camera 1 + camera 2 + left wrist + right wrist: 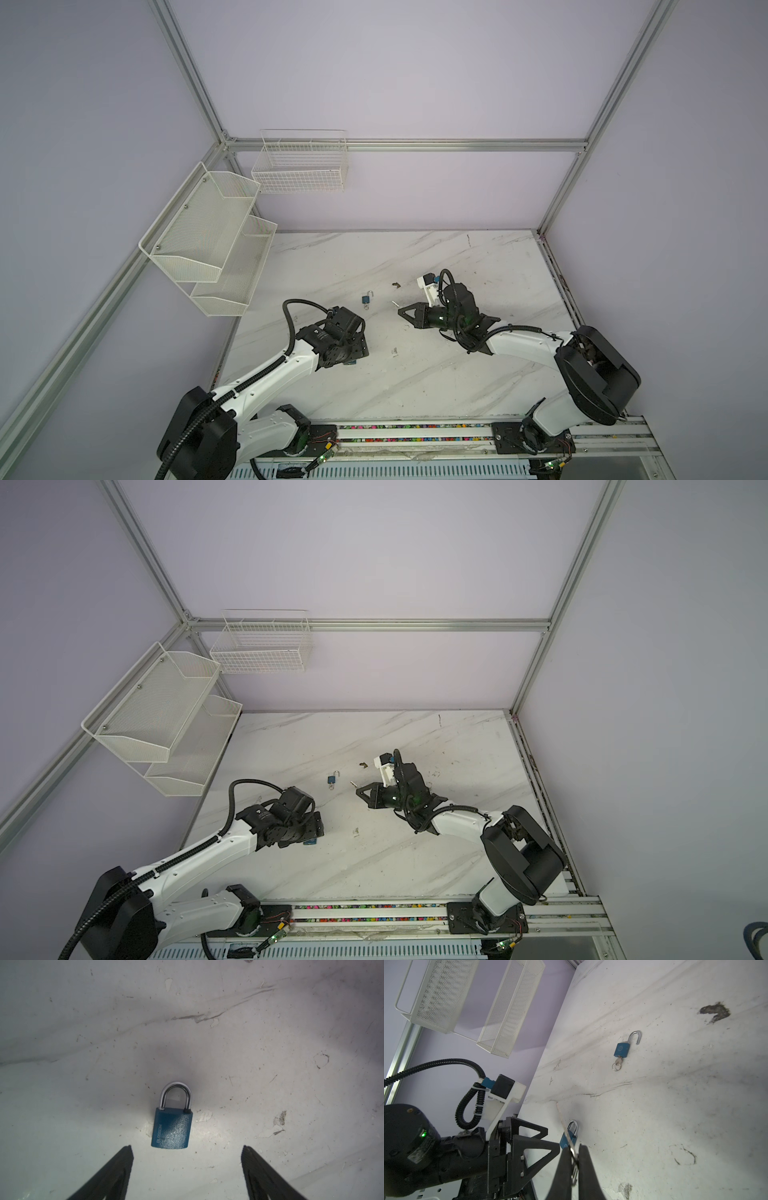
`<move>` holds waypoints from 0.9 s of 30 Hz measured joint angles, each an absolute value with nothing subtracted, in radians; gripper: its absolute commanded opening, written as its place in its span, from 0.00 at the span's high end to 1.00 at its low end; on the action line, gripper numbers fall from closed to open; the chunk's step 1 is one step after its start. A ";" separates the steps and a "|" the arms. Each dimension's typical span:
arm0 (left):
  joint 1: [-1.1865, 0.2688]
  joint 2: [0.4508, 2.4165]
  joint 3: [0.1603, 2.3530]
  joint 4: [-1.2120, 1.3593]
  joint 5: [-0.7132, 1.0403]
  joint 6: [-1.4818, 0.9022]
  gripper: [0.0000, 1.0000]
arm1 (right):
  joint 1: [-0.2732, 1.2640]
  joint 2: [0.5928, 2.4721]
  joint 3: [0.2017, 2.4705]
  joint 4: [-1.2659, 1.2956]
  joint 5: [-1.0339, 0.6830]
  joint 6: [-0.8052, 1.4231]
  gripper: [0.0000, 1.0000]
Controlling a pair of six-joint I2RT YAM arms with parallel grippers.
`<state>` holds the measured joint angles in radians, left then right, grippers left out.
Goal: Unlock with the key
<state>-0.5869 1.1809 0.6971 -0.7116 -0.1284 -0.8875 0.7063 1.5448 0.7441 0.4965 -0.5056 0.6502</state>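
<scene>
Top-down scene of a white marble table (457, 374) with two robot arms and two blue padlocks. The left gripper (187, 1151) points down at the table at about 8 o'clock from the table's middle, its jaws spread wide with nothing between them. Just beyond its fingertips (126, 1159) lies the shut lock (171, 1128), flat on the table, its shackle closed and pointing away from the gripper. In both top views only a blue edge of this lock (351, 363) shows under the gripper. The right gripper (574, 1151) sits near the table's middle, reaching toward 9 o'clock, clamped on the head of a key (564, 1126). The bare blade sticks out past the fingertips and is clear of both locks. In a top view the key tip (394, 303) shows as a pale sliver. The open lock (366, 299) lies at about 10 o'clock from the right gripper, well apart, shackle swung free, with a second key (617, 1062) in its base.
</scene>
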 measured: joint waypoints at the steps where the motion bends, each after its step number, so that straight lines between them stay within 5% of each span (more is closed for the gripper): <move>1: -0.590 1.197 0.697 -0.707 -0.132 -0.890 0.20 | 0.706 1.546 0.744 0.497 -0.504 0.650 1.00; 27: -0.670 1.472 0.759 -0.697 -0.202 -0.941 0.41 | 0.706 1.568 0.754 0.497 -0.493 0.654 1.00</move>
<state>-0.6704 1.4719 0.7589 -0.6968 -0.2024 -0.9413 0.7063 1.5677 0.7536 0.4973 -0.4934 0.6540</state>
